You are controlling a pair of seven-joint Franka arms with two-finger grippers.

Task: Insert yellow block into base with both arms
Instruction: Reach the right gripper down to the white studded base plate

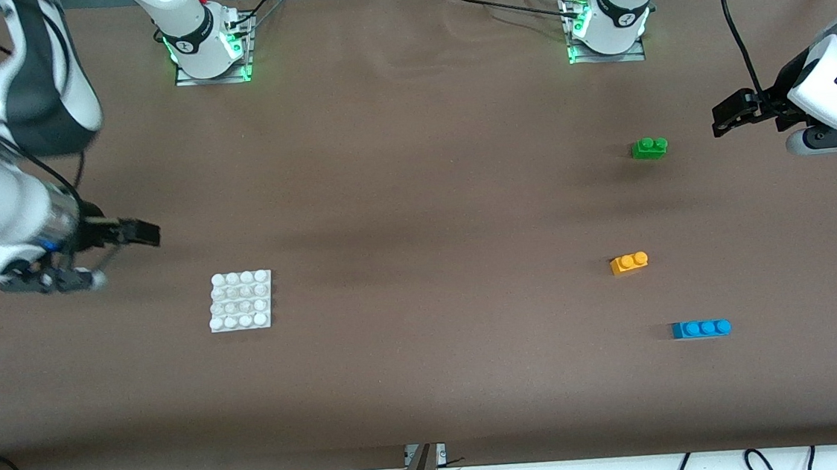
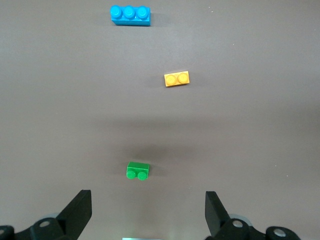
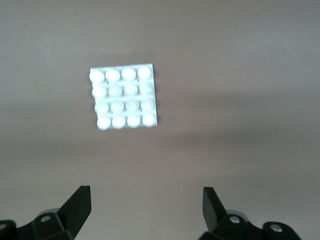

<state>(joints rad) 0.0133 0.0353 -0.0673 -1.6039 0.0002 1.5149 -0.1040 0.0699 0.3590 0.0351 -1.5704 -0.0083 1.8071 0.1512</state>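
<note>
Right pincer (image 1: 140, 232): up over the brown table (image 1: 417, 213) at the right arm's end, fingers (image 3: 80, 205) spread wide and holding nothing, well apart from every brick

Base: flat square white plastic plate with a four-by-four grid of round studs (image 1: 241, 301), lying flat on the table toward the right arm's end, near the right pincer but not touching it and nearer to the front camera than the spot it hangs over; its edges run roughly square with the table's edges

Yellow block: small orange-yellow plastic brick with two round studs (image 1: 629, 262), studs up on the table toward the left arm's end, well apart from the base; its long axis runs along the table's length, slightly skewed

Green brick: small green plastic two-stud brick (image 1: 649, 147), farther from the front camera than the yellow block

Blue brick: longer blue plastic three-stud brick (image 1: 701, 328), nearer to the front camera than the yellow block

Left pincer (image 1: 726, 115): up over the table at the left arm's end, beside the green brick, fingers (image 2: 80, 207) spread and empty; the yellow block lies well apart from it
</note>
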